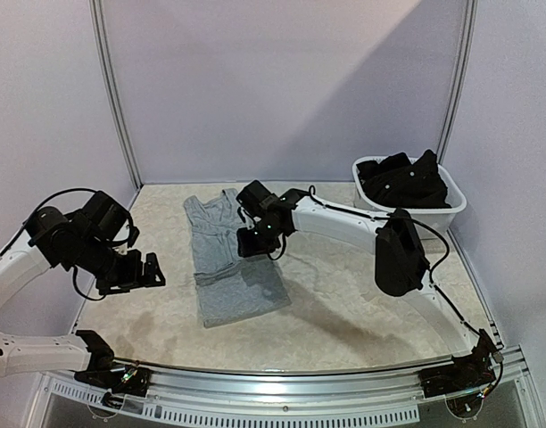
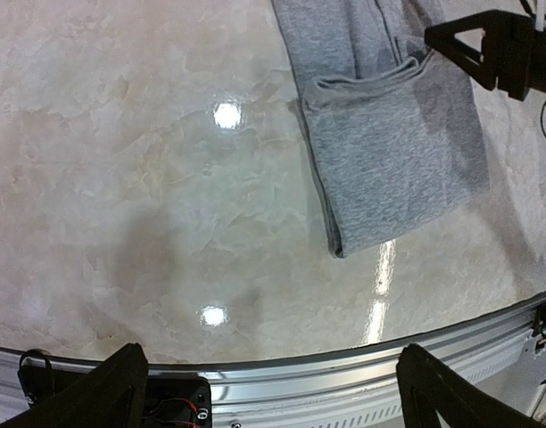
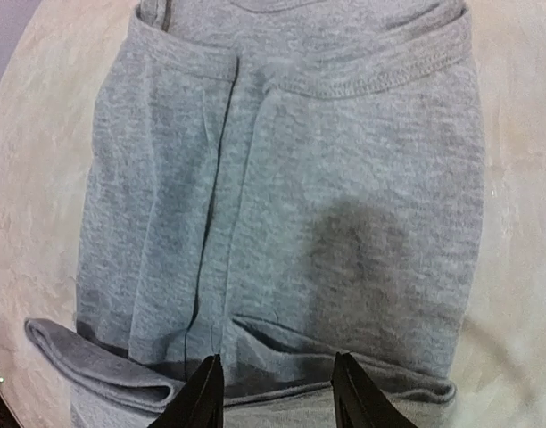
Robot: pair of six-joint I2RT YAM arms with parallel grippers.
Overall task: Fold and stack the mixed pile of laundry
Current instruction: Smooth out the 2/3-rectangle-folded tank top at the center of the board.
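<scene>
Your right tool (image 3: pixel 275 379) spread, empty, over light grey sleeveless cloth top (image 3: pixel 282 205) | its long axis: table (image 1: pixel 344 294) far edge to near edge | left tool (image 1: pixel 146 272) spread, farther, leftward.

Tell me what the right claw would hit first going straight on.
The grey top: the open right claw points down at its folded edge, nothing between. How close is unclear.

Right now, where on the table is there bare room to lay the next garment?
The widest bare patch of table lies between the grey top, the laundry basket and the near rail. A narrower strip lies left of the top, but the left gripper hovers there. The top itself is crowded: the right gripper hangs above it.
</scene>
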